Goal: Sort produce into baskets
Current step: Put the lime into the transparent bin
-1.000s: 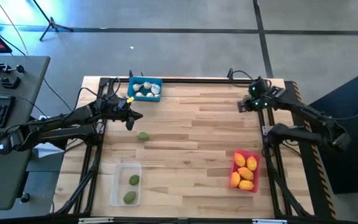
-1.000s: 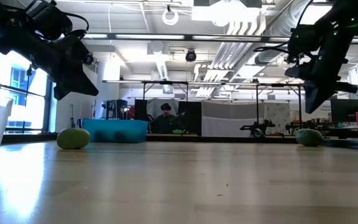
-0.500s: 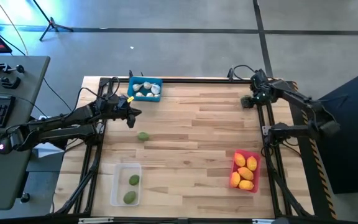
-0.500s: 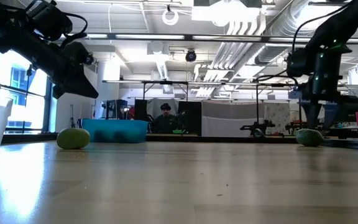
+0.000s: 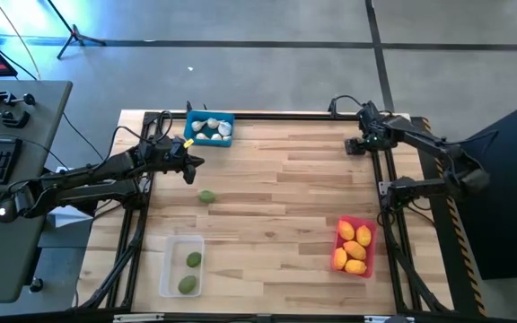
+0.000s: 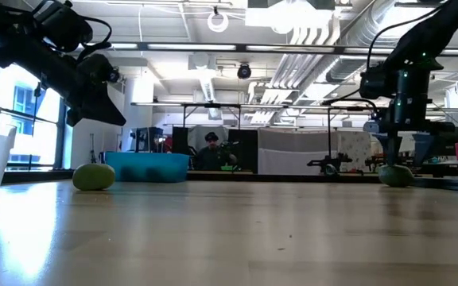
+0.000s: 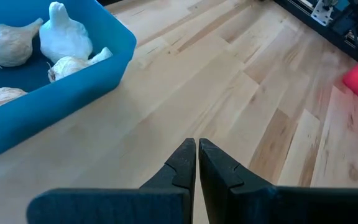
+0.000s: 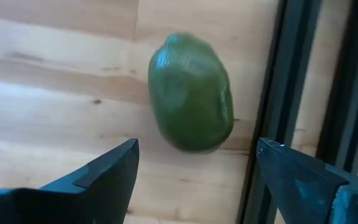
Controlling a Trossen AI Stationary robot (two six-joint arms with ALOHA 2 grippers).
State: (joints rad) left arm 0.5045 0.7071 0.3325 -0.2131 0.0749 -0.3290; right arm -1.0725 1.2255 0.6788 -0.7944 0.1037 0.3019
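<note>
Wooden worktop (image 5: 276, 206) seen from above, with both arms over its far half. The right gripper (image 5: 363, 143) hangs low at the far right corner, its fingers (image 8: 104, 177) spread wide on either side of a green oval fruit (image 8: 190, 92) that lies on the wood just beside the dark frame rail (image 8: 291, 81) at the right edge; the fingers do not touch the fruit. The left gripper (image 5: 189, 169) is poised near the far left corner, its fingers (image 7: 182, 165) pressed together and holding nothing, just in front of the blue basket (image 5: 209, 127). That basket sits against the far edge towards the left corner and contains whitish garlic bulbs (image 7: 61, 37). A second green fruit (image 5: 206, 196) lies loose on the worktop near the left gripper, a little towards the near edge. The clear basket (image 5: 181, 266) stands at the near left corner with two green fruits (image 5: 190, 272) inside. The red basket (image 5: 354, 246) stands near the right edge, towards the near corner, and holds several yellow lemon-like fruits (image 5: 355, 245). In the low view a person (image 6: 211, 149) is visible in the room beyond the blue basket.
</note>
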